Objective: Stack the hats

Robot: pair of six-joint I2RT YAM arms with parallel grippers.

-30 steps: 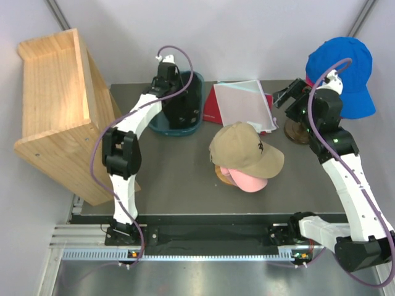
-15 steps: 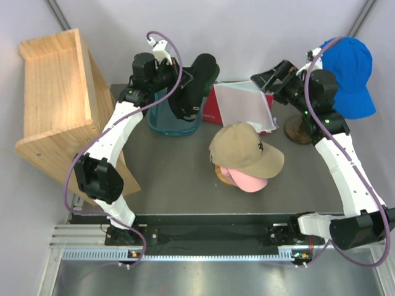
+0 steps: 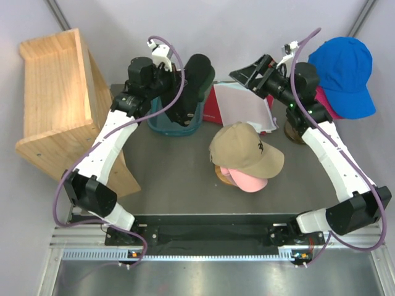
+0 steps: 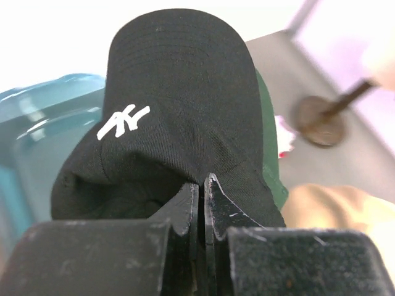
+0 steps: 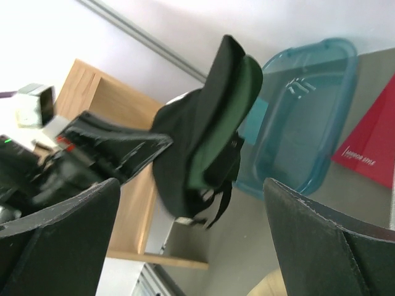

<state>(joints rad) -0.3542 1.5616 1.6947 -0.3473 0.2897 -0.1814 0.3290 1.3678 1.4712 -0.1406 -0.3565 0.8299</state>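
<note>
My left gripper (image 4: pixel 202 185) is shut on the back of a black hat (image 4: pixel 179 92), with a dark green hat (image 4: pixel 268 154) nested against it. It holds both hats in the air above the teal bin (image 3: pixel 162 125). In the top view the black hat (image 3: pixel 196 83) hangs brim up. My right gripper (image 3: pixel 250 73) is open with nothing between its fingers, and it points left at the black hat (image 5: pixel 185 154) and green hat (image 5: pixel 223 132). A tan hat (image 3: pixel 244 147) sits on a light pink hat (image 3: pixel 252 181) mid-table. A bright blue hat (image 3: pixel 342 71) covers a magenta hat (image 3: pixel 331 108) at the far right.
A tall wooden box (image 3: pixel 58 105) stands at the left edge. A red folder with white sheets (image 3: pixel 244 108) lies behind the tan hat. A round wooden stand base (image 3: pixel 297 133) sits under the blue and magenta hats.
My left arm has lifted the black and green hats out of the teal bin and up. The right gripper has swung left from the wooden stand toward them, staying open.
</note>
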